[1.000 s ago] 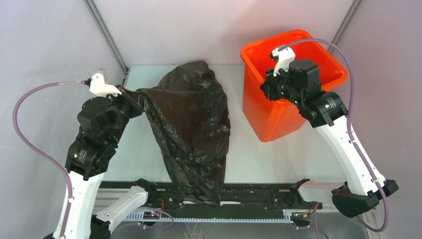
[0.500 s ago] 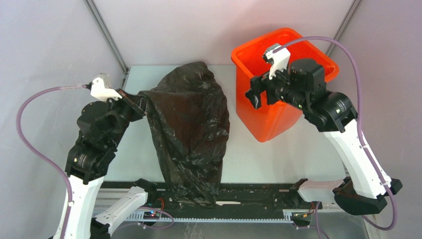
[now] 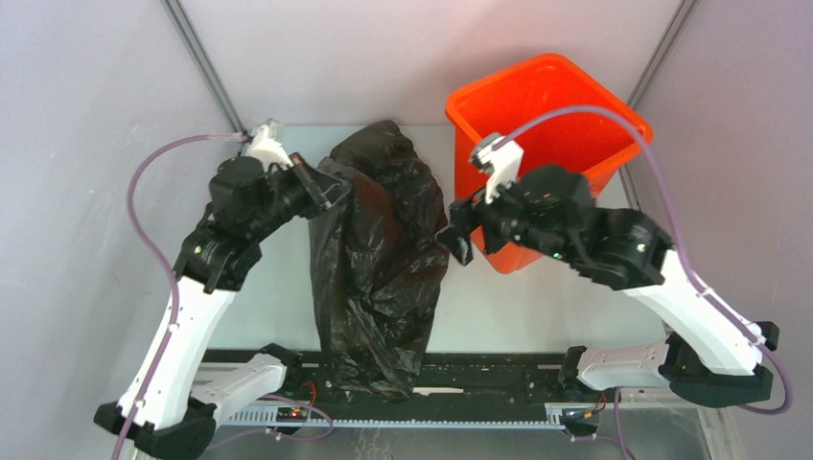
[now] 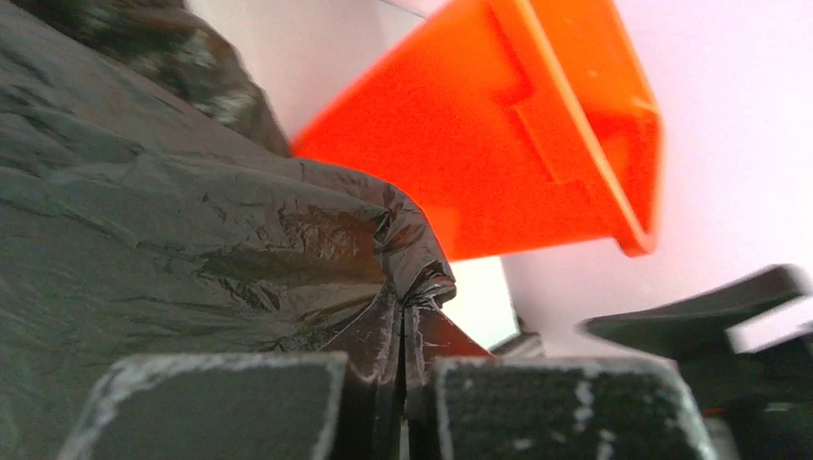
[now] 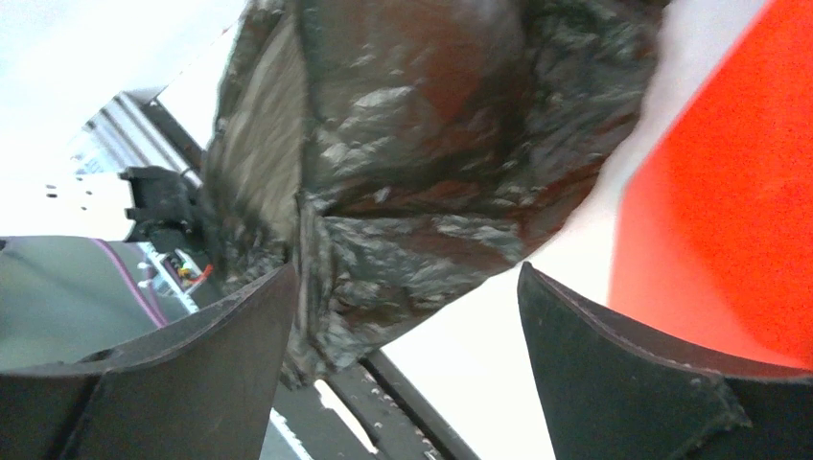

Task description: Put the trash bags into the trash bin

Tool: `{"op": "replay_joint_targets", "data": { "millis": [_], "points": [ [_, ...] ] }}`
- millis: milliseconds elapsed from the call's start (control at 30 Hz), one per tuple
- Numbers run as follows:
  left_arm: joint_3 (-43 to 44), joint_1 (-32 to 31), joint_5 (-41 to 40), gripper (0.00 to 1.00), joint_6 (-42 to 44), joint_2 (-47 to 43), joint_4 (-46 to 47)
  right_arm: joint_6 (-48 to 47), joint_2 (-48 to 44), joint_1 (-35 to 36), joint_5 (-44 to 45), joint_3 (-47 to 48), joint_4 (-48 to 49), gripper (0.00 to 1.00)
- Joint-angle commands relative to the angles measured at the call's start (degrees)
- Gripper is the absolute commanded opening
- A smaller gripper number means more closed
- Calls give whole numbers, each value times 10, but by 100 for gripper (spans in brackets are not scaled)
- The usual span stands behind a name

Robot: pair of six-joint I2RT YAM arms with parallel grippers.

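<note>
The black trash bag (image 3: 379, 259) is held by a fold of film pinched tight in the left tool (image 3: 331, 189), its pads pressed together on the plastic in the wrist view. Over the last second that tool has been carried inward and toward the orange trash bin (image 3: 499, 77), so the bag has been gathered into a narrower hanging drape, its lower end trailing on the worktop (image 3: 276, 287) and over the near rail. The right tool (image 3: 458, 235) has been withdrawn from the bin and swung to the bag's right flank, jaws spread wide and empty (the film fills its wrist view). The bin stands upright at the far right, nothing in it. A second grip is judged imminent, so the bag can be lifted over the rim.
</note>
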Motion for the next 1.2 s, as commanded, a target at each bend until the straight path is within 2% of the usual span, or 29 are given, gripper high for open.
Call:
{"op": "replay_joint_targets", "data": {
  "millis": [0, 100, 200, 300, 500, 700, 900, 1167],
  "points": [
    [4, -34, 49, 0, -102, 12, 115, 102, -15, 26, -15, -97, 149, 96],
    [25, -34, 22, 0, -149, 17, 149, 119, -14, 29, -38, -137, 215, 96],
    [48, -33, -13, 0, -184, 19, 181, 120, 4, 37, -19, -144, 247, 97],
    [58, -30, -26, 0, -219, 29, 224, 135, 32, 42, 17, -113, 240, 97],
    [86, -21, -13, 0, -277, 72, 276, 99, 66, 58, 66, -82, 265, 100],
    [128, -18, -20, 0, -281, 104, 276, 80, 102, 62, 111, -44, 246, 100],
    [147, -17, -40, 0, -300, 121, 275, 68, 138, 78, 206, -9, 216, 100],
    [152, 1, -47, 0, -318, 134, 271, 41, 107, 82, 144, -23, 228, 99]
  ]
}}
